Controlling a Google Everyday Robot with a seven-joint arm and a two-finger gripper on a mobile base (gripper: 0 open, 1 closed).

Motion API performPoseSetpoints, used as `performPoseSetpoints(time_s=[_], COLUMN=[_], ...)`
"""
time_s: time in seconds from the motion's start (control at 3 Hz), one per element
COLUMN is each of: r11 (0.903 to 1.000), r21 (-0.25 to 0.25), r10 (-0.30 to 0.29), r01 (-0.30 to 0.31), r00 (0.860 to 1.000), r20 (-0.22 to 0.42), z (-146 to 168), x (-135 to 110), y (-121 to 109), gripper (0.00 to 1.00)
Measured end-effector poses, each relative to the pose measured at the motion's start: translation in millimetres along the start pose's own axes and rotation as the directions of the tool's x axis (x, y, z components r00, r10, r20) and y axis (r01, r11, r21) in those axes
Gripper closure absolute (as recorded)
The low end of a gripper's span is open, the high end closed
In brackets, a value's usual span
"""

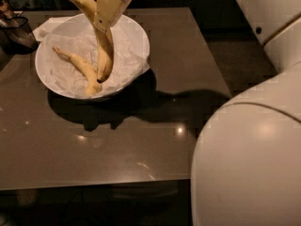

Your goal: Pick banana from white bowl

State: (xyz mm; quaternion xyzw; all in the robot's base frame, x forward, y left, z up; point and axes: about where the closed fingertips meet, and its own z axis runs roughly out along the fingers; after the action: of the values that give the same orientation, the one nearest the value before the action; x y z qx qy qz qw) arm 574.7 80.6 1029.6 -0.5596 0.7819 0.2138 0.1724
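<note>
Your gripper (104,18) is above the far side of the wide, round, glossy white bowl (146,44), clenched on the plump, strongly curved pale-yellow banana (106,51). The banana's lower tip hangs beneath the gripper, inside the bowl. Below the gripper a slimmer, long-stemmed yellow banana (80,66) lies on crumpled paper.
</note>
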Motion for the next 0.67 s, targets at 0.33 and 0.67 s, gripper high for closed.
performPoseSetpoints(time_s=[0.33,0.67], r11=[0.9960,0.9872], r21=[-0.046,-0.082], r10=[-0.075,-0.135], r01=[0.076,0.137], r00=[0.997,0.990], r20=[0.014,0.029], z=[-8,-12], x=[3,1], y=[16,28], gripper=[1.00,1.00])
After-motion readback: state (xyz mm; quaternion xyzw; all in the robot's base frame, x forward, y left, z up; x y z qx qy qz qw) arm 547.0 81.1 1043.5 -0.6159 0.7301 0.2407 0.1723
